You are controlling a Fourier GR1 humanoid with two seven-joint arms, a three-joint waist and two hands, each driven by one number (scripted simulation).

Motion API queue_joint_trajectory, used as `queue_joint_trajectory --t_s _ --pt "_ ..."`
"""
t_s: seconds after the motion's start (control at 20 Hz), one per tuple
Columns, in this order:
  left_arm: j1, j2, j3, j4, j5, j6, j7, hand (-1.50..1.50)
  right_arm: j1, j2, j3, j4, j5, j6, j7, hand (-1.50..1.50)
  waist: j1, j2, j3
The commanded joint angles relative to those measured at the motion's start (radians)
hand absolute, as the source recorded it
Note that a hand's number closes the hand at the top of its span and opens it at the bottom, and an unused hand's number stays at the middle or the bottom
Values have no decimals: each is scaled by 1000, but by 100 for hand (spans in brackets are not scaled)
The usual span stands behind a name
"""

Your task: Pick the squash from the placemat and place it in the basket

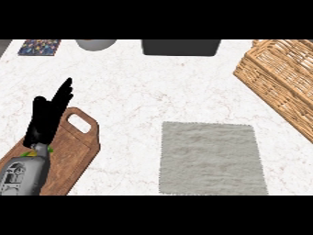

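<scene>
Nearest us, by the counter's (pixel 152 87) front left corner, the left forearm (pixel 22 174) comes up over a wooden cutting board (pixel 74 151) with a handle slot at its far end. The left hand (pixel 47 117) shows above that board, black fingers straight and pointing away toward the far edge, spread out and gripping nothing. Just at the wrist there's a sliver of yellow and green (pixel 30 154) peeking out from under the arm; what it belongs to can't be told from here.

Moving right along the front edge, the grey placemat (pixel 211 158) lies flat, well apart from the board. And the squash? It shows nowhere in this view, neither on the mat nor anywhere else on the marble top. The right hand isn't in the picture either.

Further back, hard against the right edge, the wicker basket (pixel 291 78) sits angled, its long side running from the far edge down toward the near right.

Along the far edge: a dark box-like object (pixel 180 47) at the middle, a grey rounded vessel (pixel 95 44) left of it, and a colourful patterned square (pixel 39 47) near the far left corner.
</scene>
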Motion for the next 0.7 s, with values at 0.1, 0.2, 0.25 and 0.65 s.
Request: queue_joint_trajectory --t_s 0.1,0.2,0.25,0.65 --pt "8 -15 -8 -3 -10 9 -10 0 31 -136 14 321 136 -152 -368 150 6 2 1" --pt "-6 -19 0 23 -9 16 3 0 45 -148 35 393 155 -195 -481 150 1 1 1" --pt "1 -5 7 52 -5 -1 -50 0 23 -187 17 457 139 -178 -540 150 2 2 0" --pt "-58 21 36 100 6 -25 -48 0 12 -120 122 725 269 -379 -750 150 -1 0 0"
